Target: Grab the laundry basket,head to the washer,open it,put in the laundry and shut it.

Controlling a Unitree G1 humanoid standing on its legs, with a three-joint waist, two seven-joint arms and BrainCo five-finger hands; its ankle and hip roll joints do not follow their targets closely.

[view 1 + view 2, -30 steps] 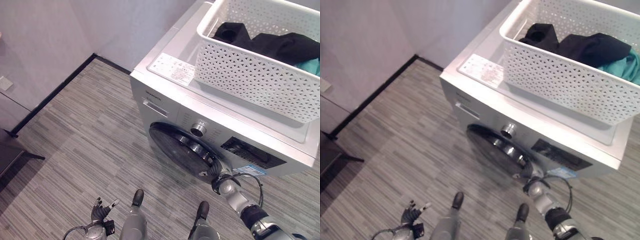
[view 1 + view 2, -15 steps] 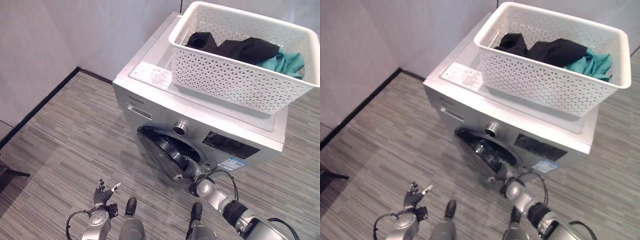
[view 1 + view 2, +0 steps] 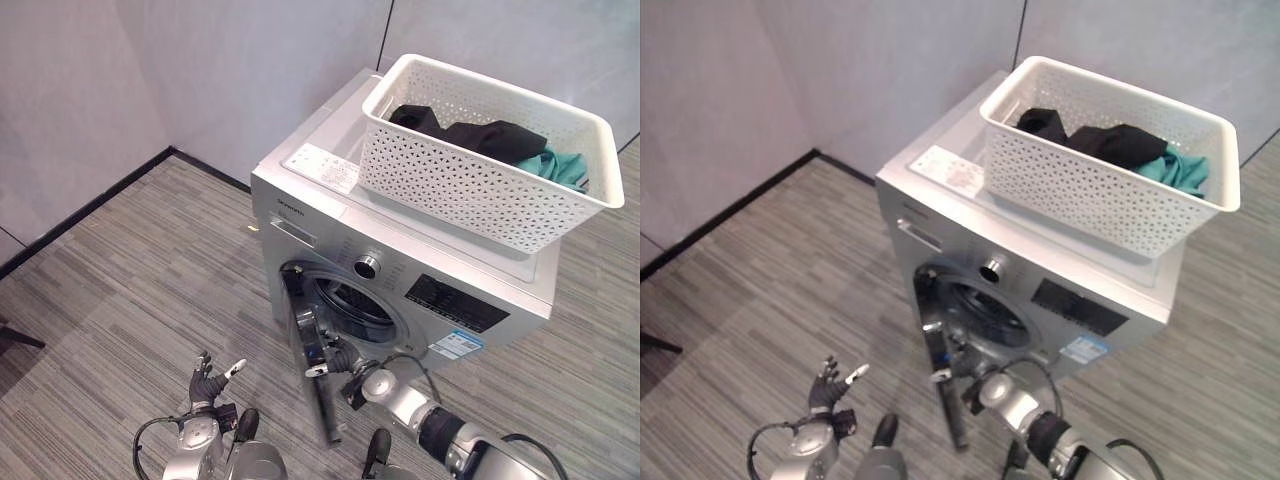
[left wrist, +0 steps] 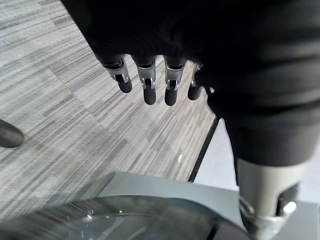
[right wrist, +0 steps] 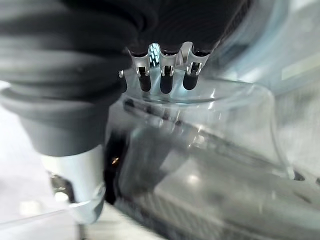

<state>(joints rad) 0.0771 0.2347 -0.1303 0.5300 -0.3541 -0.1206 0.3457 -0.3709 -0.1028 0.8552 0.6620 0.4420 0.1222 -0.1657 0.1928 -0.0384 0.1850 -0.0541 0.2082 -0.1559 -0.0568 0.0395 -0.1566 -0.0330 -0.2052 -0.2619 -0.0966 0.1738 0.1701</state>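
White perforated plastic laundry basket (image 3: 480, 170) sits on top of the silver front-loading washing machine (image 3: 330, 235), upper right of the head views. Inside it: black clothes (image 3: 480, 135) and a teal garment (image 3: 560, 165) at the right end. Washer's round dark glass door (image 3: 310, 360) is swung out, hinged at its left, edge-on to the camera at lower centre; drum opening (image 3: 355, 305) exposed behind it. Right hand (image 3: 340, 358) is at the inner face of the door, lower centre. In its wrist view the fingers (image 5: 165, 82) are straight against the curved glass, not curled round anything. Left hand (image 3: 210, 380) hangs low at lower left above the grey striped floor (image 3: 130, 270), fingers (image 4: 147, 87) relaxed and spread, holding nothing.
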